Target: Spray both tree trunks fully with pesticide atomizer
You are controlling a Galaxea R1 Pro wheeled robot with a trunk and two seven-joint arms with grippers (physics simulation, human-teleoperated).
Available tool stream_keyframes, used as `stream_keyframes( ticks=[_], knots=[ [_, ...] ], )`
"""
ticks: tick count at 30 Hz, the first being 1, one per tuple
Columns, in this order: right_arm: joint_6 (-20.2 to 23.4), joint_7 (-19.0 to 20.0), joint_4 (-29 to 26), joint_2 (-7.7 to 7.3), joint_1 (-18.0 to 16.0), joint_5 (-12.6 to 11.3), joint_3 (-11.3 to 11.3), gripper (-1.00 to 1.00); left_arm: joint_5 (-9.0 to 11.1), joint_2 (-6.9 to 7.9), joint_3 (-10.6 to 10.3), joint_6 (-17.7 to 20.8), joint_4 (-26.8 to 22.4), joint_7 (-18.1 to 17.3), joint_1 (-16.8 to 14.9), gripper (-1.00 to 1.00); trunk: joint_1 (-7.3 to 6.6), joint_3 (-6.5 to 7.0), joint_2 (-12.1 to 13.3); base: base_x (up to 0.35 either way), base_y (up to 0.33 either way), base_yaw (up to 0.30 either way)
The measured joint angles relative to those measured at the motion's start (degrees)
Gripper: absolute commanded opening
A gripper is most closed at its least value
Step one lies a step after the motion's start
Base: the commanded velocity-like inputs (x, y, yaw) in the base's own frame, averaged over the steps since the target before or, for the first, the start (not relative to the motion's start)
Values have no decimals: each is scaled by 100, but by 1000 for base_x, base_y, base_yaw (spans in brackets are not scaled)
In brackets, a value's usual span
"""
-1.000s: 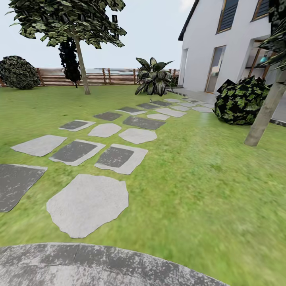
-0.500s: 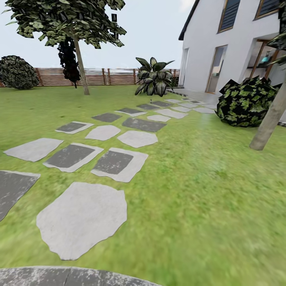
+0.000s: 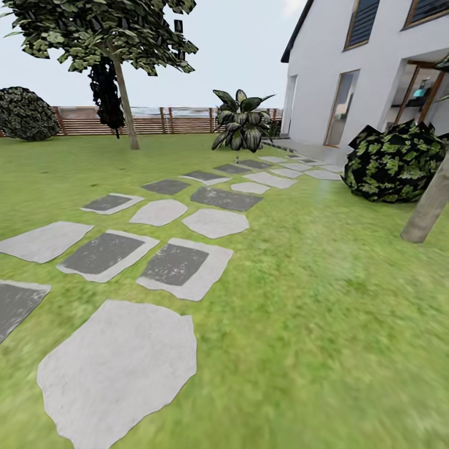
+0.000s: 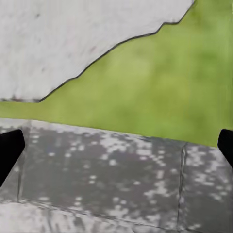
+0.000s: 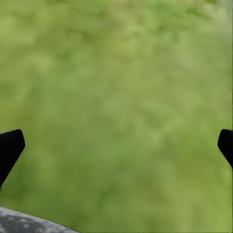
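Camera advanced since 1.0 s ago: speckled grey concrete patio edge, then at the head view's bottom, is gone from it; pale and dark grey stepping stones (image 3: pixel 118 374) sit lower and larger, and the whole scene has slid, so a view shift, not object motion. Thick grey-brown tree trunk (image 3: pixel 429 212) is now further right, at the frame edge, beside a dark leafy shrub (image 3: pixel 393 162). Second tall tree (image 3: pixel 125 103) stands far off by the brown slatted wooden fence (image 3: pixel 156 121). Blurry green grass floor (image 3: pixel 324 299) spreads between. Pesticide atomizer not located. Left claw (image 4: pixel 116 145): fingers spread wide, released, above speckled concrete patio (image 4: pixel 107 179). Right claw (image 5: pixel 116 145): likewise released, over grass.
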Motion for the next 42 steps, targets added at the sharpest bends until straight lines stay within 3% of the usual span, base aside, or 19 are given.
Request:
stream_keyframes(
  ticks=[42],
  knots=[
    [1,-25,2,2,0,31,-18,100,-1,0,1,0,-2,0,-5,100,0,0,0,340,0,0]
  ],
)
